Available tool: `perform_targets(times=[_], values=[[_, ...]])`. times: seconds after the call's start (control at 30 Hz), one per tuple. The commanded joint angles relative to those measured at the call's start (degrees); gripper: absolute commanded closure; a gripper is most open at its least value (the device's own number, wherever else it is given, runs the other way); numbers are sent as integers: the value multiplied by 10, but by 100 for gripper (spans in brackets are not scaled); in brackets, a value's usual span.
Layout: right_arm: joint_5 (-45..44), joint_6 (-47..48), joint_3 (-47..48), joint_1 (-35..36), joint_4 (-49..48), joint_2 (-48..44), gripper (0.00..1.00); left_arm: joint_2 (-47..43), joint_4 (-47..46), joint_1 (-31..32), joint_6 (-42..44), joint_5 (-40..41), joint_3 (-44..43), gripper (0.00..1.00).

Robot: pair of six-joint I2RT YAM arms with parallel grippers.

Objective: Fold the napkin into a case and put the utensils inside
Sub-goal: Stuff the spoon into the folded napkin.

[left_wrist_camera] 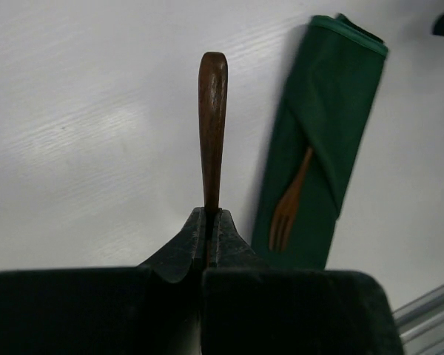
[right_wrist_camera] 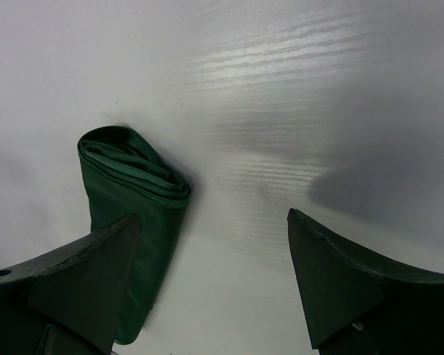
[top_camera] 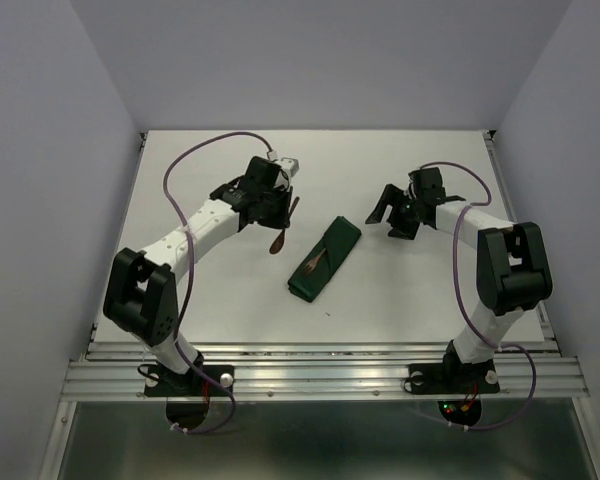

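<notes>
The napkin (top_camera: 325,260) lies near the middle of the table (top_camera: 400,300), folded into a long, narrow dark green case set at a slant. The fork (left_wrist_camera: 288,203) is tucked into a diagonal fold, with its tines sticking out toward the near end and its handle under the cloth. The left gripper (left_wrist_camera: 211,222) is clenched on the handle end of the spoon (left_wrist_camera: 212,133), fingers pressed together with the slim reddish-brown wood pinched between them. The spoon is held just left of the napkin, apart from it, with its bowl pointing toward the near side of the table. From the overhead view, whether the bowl touches the surface is hard to tell. The right gripper (right_wrist_camera: 214,222) hangs over bare table to the right of the napkin's far end, its jaws spread wide and grasping nothing. In the right wrist view the rolled green end of the case sits just beside the left-hand finger (right_wrist_camera: 89,274).
</notes>
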State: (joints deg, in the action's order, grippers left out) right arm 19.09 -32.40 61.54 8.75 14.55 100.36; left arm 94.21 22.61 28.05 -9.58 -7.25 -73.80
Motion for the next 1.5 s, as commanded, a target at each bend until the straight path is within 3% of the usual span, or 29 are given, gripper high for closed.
perform_targets(times=[0.0,0.2,0.47,0.87,1.47], values=[[8,0,37,4,-15,4,14,-53,30,39,20,-49,38,100],[11,1,47,4,-15,17,15,-85,80,87,11,-61,63,100],[15,0,44,4,-17,19,15,-24,118,153,-1,-55,31,100],[17,-4,30,4,-22,6,15,88,171,157,-15,-18,-71,100],[17,-6,22,4,-26,0,15,142,179,177,-27,-26,-96,100]])
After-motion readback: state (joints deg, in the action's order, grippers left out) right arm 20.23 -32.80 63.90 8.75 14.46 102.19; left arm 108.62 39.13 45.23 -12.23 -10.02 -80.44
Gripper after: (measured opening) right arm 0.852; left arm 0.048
